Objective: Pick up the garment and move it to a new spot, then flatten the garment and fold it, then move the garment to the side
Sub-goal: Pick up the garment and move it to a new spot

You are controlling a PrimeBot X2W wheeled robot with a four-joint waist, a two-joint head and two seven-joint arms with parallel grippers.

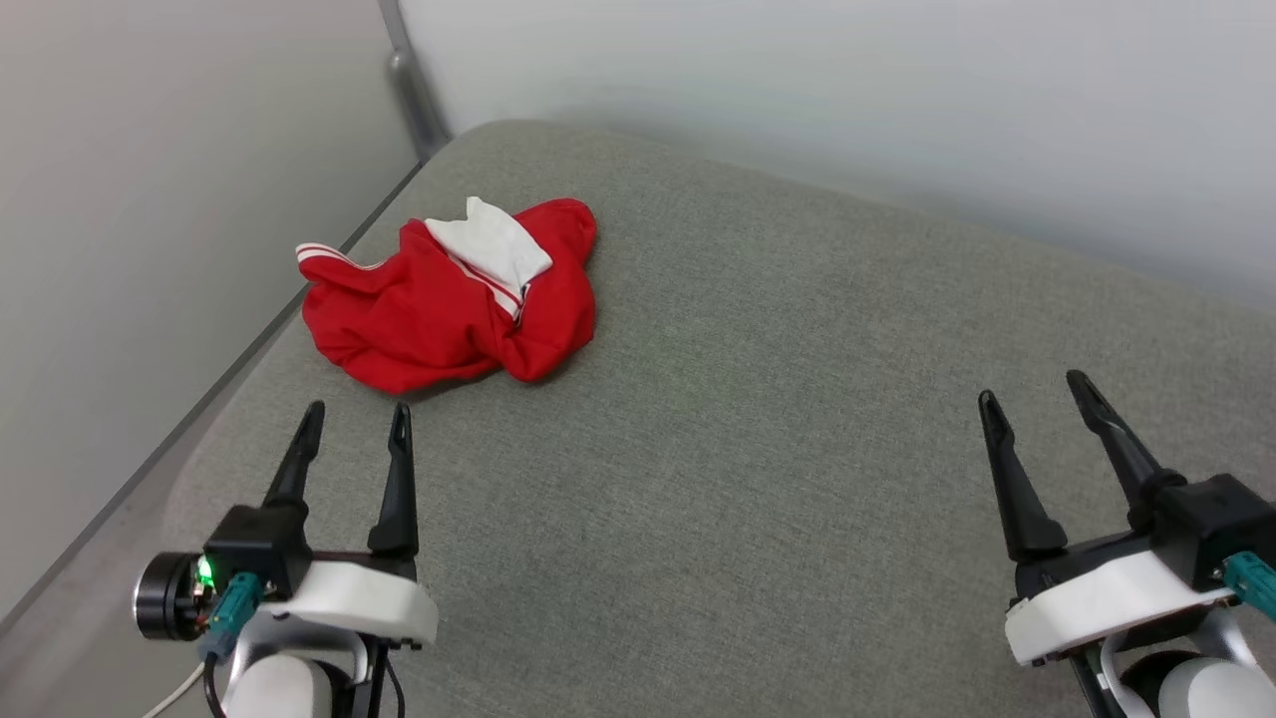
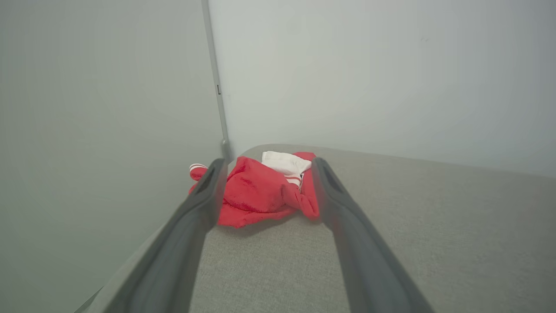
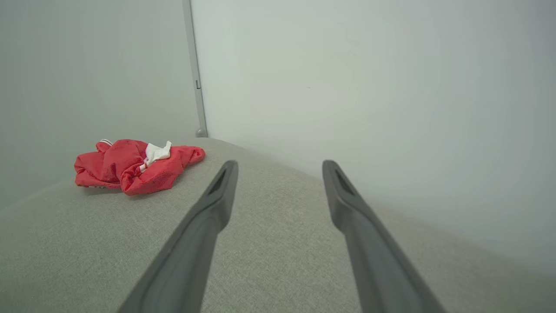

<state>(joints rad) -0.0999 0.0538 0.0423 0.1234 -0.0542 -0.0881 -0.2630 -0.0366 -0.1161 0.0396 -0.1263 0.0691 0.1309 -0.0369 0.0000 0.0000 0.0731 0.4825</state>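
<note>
The garment [image 1: 449,304] lies crumpled in a red heap with a white sleeve on top, near the far left corner of the grey padded surface [image 1: 758,429]. My left gripper [image 1: 357,419] stands open just short of it, nothing between its fingers. In the left wrist view the garment [image 2: 260,191] sits ahead between the two open fingers of the left gripper [image 2: 266,167], apart from them. My right gripper [image 1: 1032,389] is open over the right side, far from the cloth. The right wrist view has the garment [image 3: 130,167] off to the left of the right gripper [image 3: 280,167].
Pale walls close in behind and to the left, meeting at a corner post [image 1: 409,90]. The surface's left edge [image 1: 214,394] runs close beside the garment. Bare grey padding stretches across the middle and right.
</note>
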